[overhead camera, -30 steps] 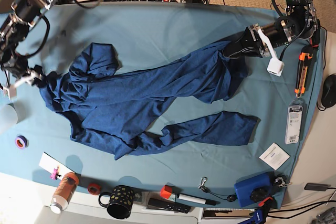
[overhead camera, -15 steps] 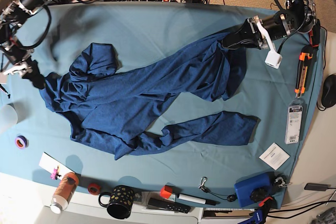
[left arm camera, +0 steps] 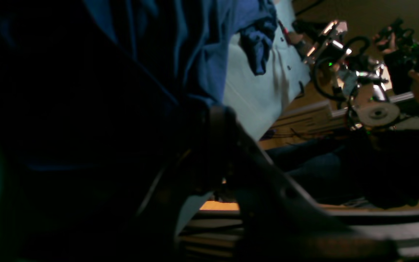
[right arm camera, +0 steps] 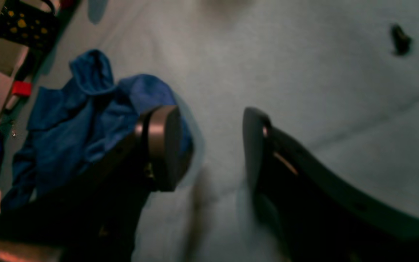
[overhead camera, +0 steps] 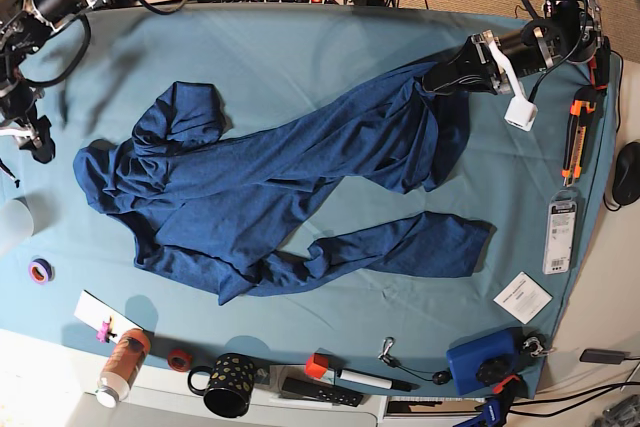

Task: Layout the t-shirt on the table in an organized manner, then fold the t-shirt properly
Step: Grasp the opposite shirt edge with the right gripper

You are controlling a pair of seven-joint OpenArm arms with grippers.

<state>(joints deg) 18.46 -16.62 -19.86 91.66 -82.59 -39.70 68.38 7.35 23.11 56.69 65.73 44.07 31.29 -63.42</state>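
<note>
The navy t-shirt [overhead camera: 270,182] lies crumpled and stretched slantwise across the teal table [overhead camera: 300,47]. My left gripper [overhead camera: 433,80] is shut on the t-shirt's upper right end and holds it taut. In the left wrist view, dark t-shirt folds [left arm camera: 195,54] fill the left of the frame and the dark jaws show in the middle. My right gripper [overhead camera: 40,147] hovers just left of the t-shirt's left edge without touching it. In the right wrist view it is open [right arm camera: 209,145] over bare table [right arm camera: 322,72], with the bunched t-shirt [right arm camera: 75,120] beside one of its fingers [right arm camera: 160,145].
Along the front edge stand a bottle [overhead camera: 122,365], a black dotted mug [overhead camera: 230,384], a marker [overhead camera: 365,379] and a blue box [overhead camera: 480,362]. An orange tool [overhead camera: 577,137], a badge [overhead camera: 561,235] and a card [overhead camera: 521,297] lie at the right. A tape roll [overhead camera: 40,270] sits at the left.
My right gripper, open throughout, has drawn back to the left off the t-shirt's left edge. My left gripper shifted slightly toward the back with the fabric, then held still.
</note>
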